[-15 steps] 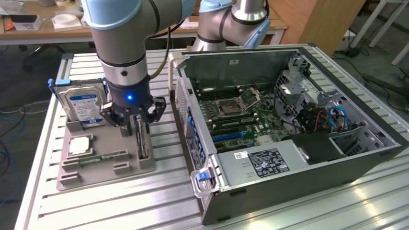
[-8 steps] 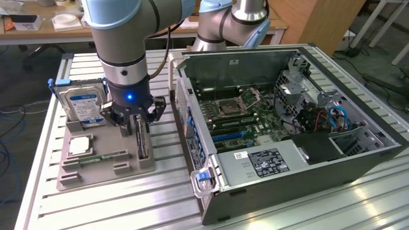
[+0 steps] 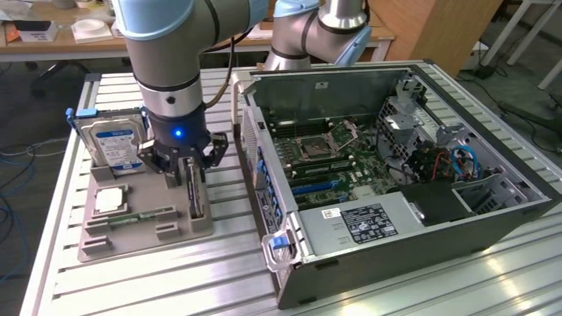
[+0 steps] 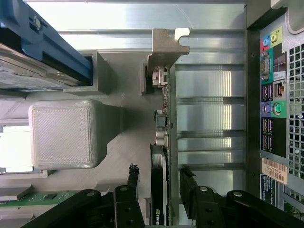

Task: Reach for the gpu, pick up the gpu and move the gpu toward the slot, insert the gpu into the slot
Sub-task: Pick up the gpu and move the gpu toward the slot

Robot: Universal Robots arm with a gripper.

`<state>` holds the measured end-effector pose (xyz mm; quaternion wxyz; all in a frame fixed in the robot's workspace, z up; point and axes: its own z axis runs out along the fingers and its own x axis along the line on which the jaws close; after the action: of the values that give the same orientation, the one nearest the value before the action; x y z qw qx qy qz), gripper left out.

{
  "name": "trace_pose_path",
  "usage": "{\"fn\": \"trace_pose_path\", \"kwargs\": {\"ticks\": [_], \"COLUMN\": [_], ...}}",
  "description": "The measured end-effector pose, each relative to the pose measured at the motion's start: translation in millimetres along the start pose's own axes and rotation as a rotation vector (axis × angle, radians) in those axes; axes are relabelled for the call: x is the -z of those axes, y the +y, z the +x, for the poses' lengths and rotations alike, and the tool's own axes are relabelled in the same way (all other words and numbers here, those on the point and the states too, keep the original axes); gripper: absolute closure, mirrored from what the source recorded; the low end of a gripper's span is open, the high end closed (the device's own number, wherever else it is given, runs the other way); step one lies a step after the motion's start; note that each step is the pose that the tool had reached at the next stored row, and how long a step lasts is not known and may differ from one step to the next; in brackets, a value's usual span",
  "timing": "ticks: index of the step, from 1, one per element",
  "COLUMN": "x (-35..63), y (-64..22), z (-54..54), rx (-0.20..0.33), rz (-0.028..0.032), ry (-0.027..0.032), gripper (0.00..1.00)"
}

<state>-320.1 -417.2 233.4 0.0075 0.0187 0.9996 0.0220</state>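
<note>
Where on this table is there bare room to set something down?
Bare table slats run along the exterior view's bottom edge, before the grey holder tray and computer case. Between tray and case the strip is narrow, with the gripper astride the gpu.

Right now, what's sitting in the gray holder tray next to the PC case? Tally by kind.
hard drive: 1
processor chip: 1
memory stick: 1
gpu: 1
Total: 4, all in the gray holder tray
</note>
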Motion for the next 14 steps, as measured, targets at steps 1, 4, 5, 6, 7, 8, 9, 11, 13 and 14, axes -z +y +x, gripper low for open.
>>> {"fn": "trace_pose_path", "kwargs": {"ticks": [1,4,5,6,7,8,9,11,13,14], "x": [0.1,2.8,3.0,3.0,3.0,3.0,3.1,3.0,3.1,3.0], "y": [0.0,0.2,0.2,0.2,0.2,0.1,0.1,0.1,0.1,0.1], "z": [0.0,-0.1,-0.1,0.0,0.0,0.0,0.0,0.0,0.0,0.0], "rx": [0.0,0.0,0.0,0.0,0.0,0.0,0.0,0.0,0.0,0.0], "rz": [0.0,0.0,-0.0003,-0.0005,-0.0006,-0.0005,-0.0005,-0.0006,-0.0007,-0.0007], "ry": [0.0,0.0,-0.0002,-0.0002,-0.0001,0.0,0.0001,0.0,0.0,0.0], "gripper": [0.53,0.53,0.53,0.53,0.53,0.53,0.53,0.54,0.61,0.67]}}
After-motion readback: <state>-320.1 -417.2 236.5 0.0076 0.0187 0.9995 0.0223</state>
